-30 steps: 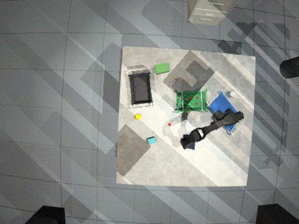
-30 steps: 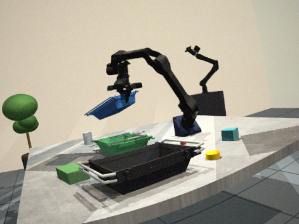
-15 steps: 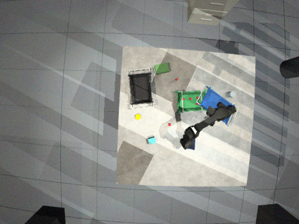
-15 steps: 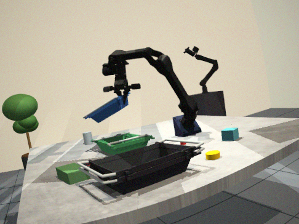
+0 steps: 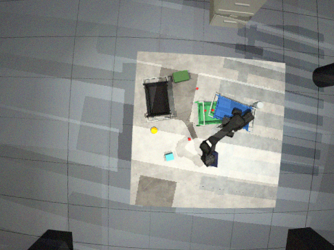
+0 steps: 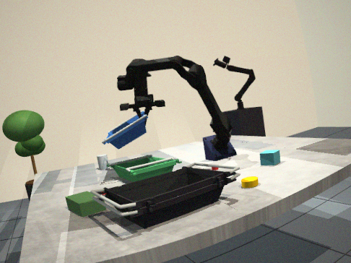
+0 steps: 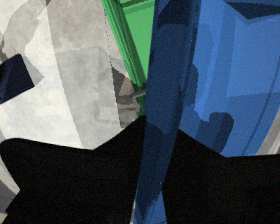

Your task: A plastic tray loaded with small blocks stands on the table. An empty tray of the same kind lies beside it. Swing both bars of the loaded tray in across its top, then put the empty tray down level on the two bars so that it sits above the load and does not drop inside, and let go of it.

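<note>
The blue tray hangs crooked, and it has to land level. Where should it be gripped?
Probably at the middle of one side wall, coming from straight above with the fingers straddling the thin rim. The gripper is shut on the blue tray at its raised edge, so the rest sags down, tilted, above the green tray.

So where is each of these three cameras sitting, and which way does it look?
Top: hangs overhead, looking straight down on the table; the whole arm shows.
Exterior: stands off the table's edge, looking across the black tray toward the wall; the whole arm, base to tool, shows.
Wrist: rides on the arm by the tool, looking down; dark finger shapes show.
Shared: all three show the blue tray the tool grips, tilted above the green tray.
</note>
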### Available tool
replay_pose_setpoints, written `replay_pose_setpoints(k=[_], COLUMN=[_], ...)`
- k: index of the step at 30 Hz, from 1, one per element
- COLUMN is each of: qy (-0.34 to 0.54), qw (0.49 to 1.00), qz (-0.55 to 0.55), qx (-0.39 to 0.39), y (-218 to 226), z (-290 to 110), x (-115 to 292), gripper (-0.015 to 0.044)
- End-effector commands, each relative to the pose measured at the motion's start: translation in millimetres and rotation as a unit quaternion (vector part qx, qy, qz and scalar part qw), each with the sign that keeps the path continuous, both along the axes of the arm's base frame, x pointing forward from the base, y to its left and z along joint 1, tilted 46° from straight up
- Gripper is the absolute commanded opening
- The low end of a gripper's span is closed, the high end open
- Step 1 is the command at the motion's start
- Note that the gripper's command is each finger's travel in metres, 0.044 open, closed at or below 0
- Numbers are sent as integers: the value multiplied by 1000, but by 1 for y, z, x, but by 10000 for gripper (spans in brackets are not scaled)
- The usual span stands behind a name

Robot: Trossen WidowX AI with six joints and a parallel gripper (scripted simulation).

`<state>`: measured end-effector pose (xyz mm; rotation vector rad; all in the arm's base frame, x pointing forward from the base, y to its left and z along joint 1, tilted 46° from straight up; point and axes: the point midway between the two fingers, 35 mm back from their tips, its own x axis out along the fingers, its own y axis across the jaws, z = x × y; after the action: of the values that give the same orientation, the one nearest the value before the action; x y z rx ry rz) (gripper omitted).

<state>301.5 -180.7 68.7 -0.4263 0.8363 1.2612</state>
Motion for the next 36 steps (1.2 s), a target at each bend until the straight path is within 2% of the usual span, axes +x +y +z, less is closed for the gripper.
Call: replay_pose_setpoints(k=[1, 14, 36], qy=[-34, -107, -108], qw=[999, 990, 989], qz=[19, 96, 97], qx=[-3, 2, 2], y=[9, 51, 52], z=[14, 40, 41], x=[5, 18, 18], gripper=[0, 0, 0])
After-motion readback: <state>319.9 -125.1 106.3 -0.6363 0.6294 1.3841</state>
